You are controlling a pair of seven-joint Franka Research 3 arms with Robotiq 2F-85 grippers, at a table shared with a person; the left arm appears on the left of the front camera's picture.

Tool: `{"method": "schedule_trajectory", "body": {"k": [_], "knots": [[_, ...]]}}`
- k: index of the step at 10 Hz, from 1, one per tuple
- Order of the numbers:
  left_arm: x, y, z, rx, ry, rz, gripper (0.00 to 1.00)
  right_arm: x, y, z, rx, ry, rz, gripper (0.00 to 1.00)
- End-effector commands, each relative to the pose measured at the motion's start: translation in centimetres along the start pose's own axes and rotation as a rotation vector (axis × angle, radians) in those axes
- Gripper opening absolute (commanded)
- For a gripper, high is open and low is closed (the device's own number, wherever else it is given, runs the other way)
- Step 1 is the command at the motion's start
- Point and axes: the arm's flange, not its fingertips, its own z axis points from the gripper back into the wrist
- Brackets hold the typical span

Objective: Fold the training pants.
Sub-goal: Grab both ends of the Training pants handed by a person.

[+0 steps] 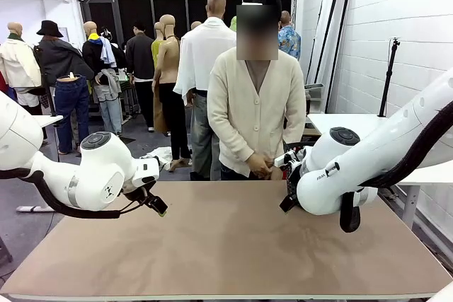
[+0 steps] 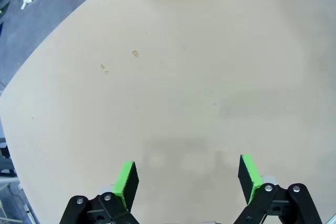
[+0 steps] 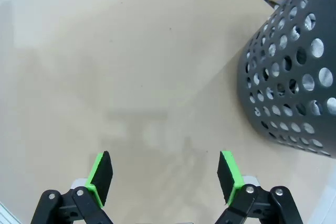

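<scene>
Left gripper (image 2: 186, 165) and right gripper (image 3: 164, 157), black with green pads, hung over the tan matte tabletop (image 1: 226, 252), the jaws of each spread wide and holding nothing. A dark grey perforated plastic basket (image 3: 294, 77) stood near the right gripper. At the far edge a person in a cream knitted cardigan (image 1: 255, 104) stood with hands (image 1: 263, 166) clasped. Where the training pants lay could not be told.

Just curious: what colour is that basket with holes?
The basket is dark grey; right wrist view shows it best.
</scene>
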Motion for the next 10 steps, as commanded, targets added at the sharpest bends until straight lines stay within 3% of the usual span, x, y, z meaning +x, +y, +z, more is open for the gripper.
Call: {"method": "schedule_trajectory", "body": {"k": [1,8,10], "knots": [[0.0,0.1,0.0,0.001,0.000,0.002,1.00,0.0,0.0,0.0,0.000,0.000,-0.001,1.00],[0.0,0.0,0.0,0.000,0.000,0.000,1.00,0.0,0.0,0.0,0.000,0.000,0.000,1.00],[1.3,0.3,2.3,0.008,0.007,0.006,1.00,0.5,-0.8,1.4,0.023,-0.010,-0.012,1.00]]}}
